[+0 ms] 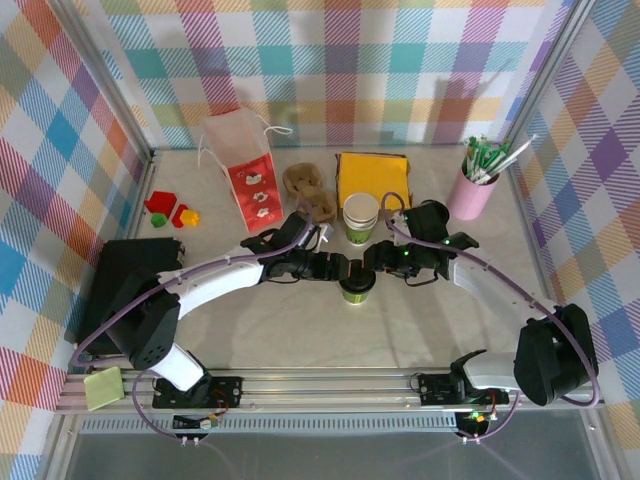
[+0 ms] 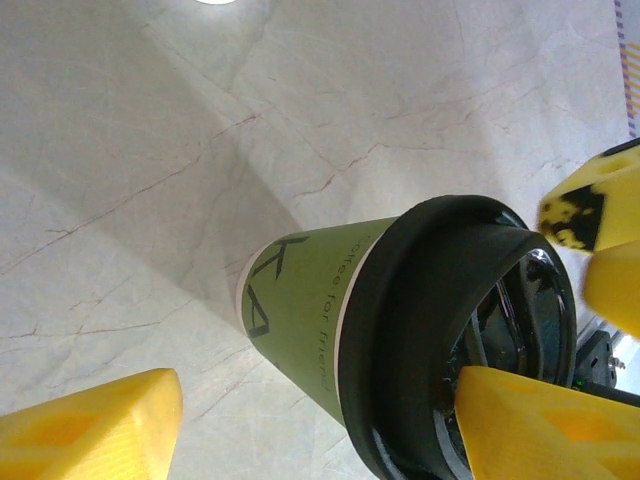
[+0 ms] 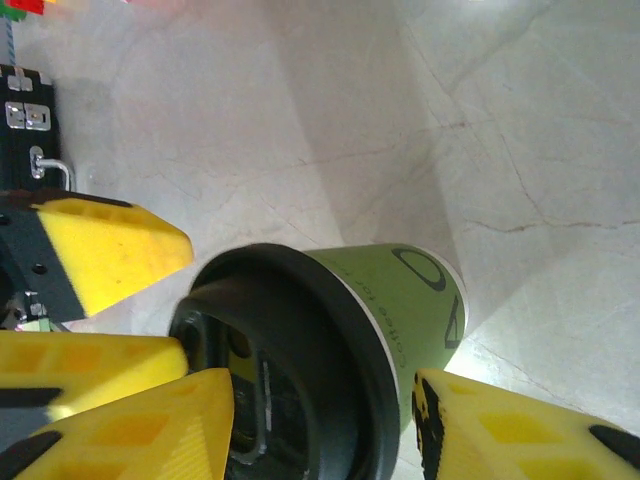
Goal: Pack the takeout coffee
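Left tool point(image 2: 320, 382): open, fingers astride the cup point(image 2: 300, 310), one standing clear of its wall.
Right tool point(image 3: 322, 385): astride the lid point(image 3: 300, 340) from the opposite side; pinching or merely flanking, I could not tell.
Cup: stood upright and lidded at mid-surface point(image 2: 150, 150), directly between both tools.
Nearer arm: neither; both were at it.

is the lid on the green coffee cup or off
On: the black lid caps the green cup, its rim covering the cup's edge in both wrist views. Fully seated: cannot tell.
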